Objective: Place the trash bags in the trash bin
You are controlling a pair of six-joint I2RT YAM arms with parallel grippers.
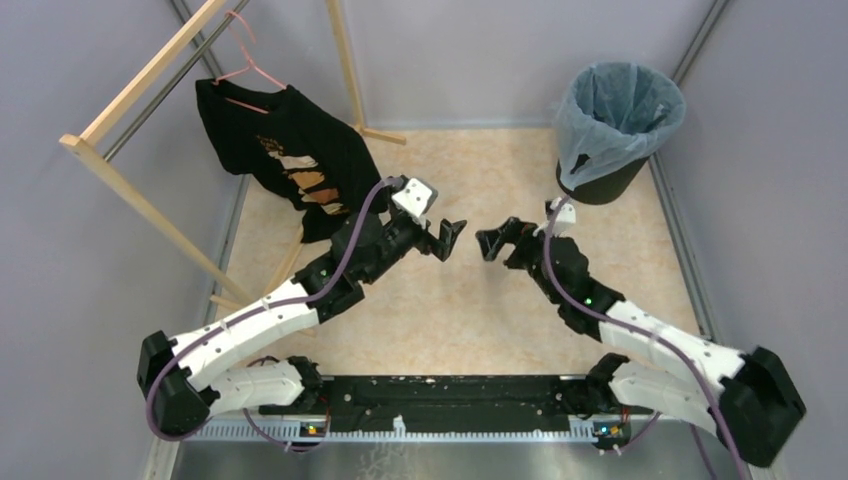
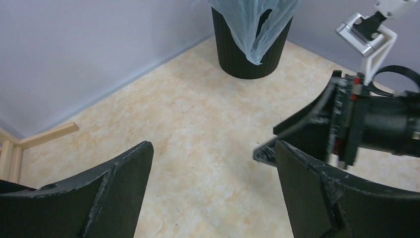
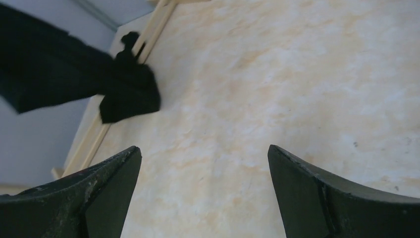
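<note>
The round black trash bin (image 1: 605, 182) stands at the far right corner of the table. The pale-blue trash bag (image 1: 620, 110) lines it, its film folded over the rim and hanging down the near side. The bin (image 2: 237, 57) and the bag (image 2: 255, 25) also show at the top of the left wrist view. My left gripper (image 1: 452, 238) is open and empty over the middle of the table. My right gripper (image 1: 497, 240) is open and empty, facing it a short way apart. Both are well short of the bin.
A black T-shirt (image 1: 290, 150) hangs on a pink hanger (image 1: 245, 65) from a wooden rack (image 1: 150, 190) at the far left; it also shows in the right wrist view (image 3: 74, 84). Grey walls close in the beige marbled tabletop (image 1: 450, 310).
</note>
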